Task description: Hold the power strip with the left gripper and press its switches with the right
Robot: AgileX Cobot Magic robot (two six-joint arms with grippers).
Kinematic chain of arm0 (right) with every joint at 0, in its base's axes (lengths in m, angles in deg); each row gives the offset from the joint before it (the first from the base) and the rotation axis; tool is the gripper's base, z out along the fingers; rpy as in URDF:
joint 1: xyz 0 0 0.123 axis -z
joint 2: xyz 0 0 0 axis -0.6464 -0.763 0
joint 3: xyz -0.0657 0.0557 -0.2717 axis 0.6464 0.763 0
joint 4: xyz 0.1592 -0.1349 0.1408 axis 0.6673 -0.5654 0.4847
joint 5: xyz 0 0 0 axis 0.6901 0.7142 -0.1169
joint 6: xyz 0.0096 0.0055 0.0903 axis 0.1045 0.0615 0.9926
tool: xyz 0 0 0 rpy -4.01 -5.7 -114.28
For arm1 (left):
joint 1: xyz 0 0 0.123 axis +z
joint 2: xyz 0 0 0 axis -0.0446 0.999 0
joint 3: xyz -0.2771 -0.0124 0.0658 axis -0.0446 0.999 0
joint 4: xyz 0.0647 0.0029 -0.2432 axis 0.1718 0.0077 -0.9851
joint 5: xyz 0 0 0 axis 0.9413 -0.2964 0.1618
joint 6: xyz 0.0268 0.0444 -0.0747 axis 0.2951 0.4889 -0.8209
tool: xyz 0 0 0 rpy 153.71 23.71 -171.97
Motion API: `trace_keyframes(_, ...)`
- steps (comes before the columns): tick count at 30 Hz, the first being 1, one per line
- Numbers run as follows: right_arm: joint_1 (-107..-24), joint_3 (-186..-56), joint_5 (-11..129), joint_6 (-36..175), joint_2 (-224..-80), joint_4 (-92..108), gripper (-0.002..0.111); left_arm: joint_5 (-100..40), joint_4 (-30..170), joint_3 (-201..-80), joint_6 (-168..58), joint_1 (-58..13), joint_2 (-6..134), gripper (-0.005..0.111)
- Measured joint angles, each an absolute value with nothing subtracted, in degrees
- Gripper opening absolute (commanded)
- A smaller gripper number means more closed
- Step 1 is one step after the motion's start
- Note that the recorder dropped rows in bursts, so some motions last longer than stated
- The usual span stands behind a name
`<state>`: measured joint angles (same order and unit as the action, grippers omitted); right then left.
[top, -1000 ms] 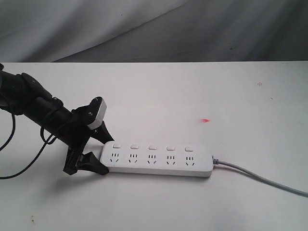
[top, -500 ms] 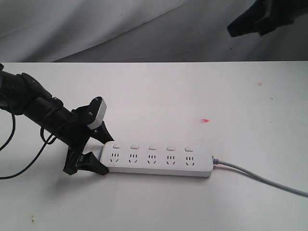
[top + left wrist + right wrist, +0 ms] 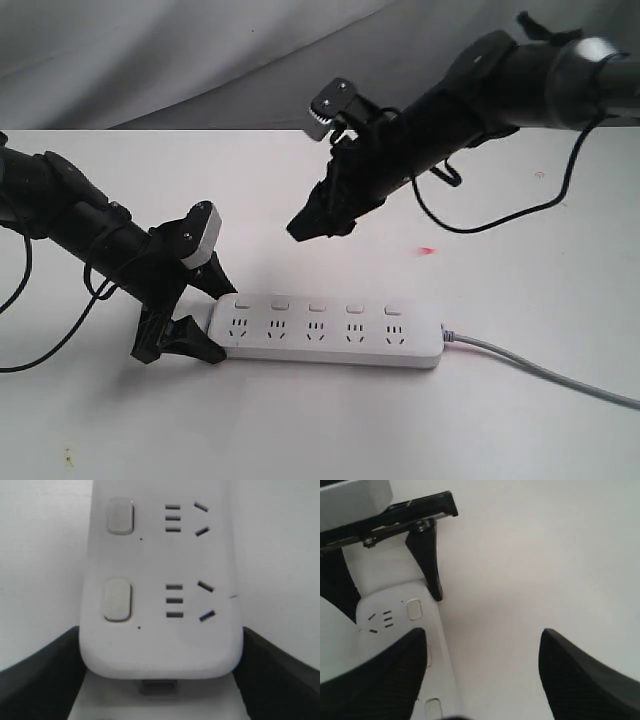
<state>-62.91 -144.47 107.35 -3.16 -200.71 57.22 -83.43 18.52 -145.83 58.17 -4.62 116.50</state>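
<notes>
On table: power strip, five switches, pinched by left tool; right tool spread

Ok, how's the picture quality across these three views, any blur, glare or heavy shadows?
Exterior view: soft even light, only faint shadows under the power strip and left gripper, plus a bright glint on the right arm's glossy tube. Left wrist view: the switches look fairly sharp, the dark jaws at the edges softer. Right wrist view: the right gripper has blurred jaws; the table looks washed out.

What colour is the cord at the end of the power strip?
Grey; the cord of the white power strip shows best in the exterior view.
</notes>
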Motion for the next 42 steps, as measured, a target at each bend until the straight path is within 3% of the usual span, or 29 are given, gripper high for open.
trace_keyframes(6,-68.13,-144.36,102.28,-13.85,-204.36,64.38,0.06,-83.43,18.52,-145.83,58.17,-4.62,116.5,0.047)
trace_keyframes(14,-68.24,-144.36,100.94,-25.93,-208.37,74.59,0.059,-83.43,18.52,-145.92,58.17,-4.62,116.5,0.047)
trace_keyframes(42,-70.91,-144.36,99.99,-28.36,-210.84,73.08,0.059,-83.43,18.52,-145.92,58.17,-4.62,116.59,0.047)
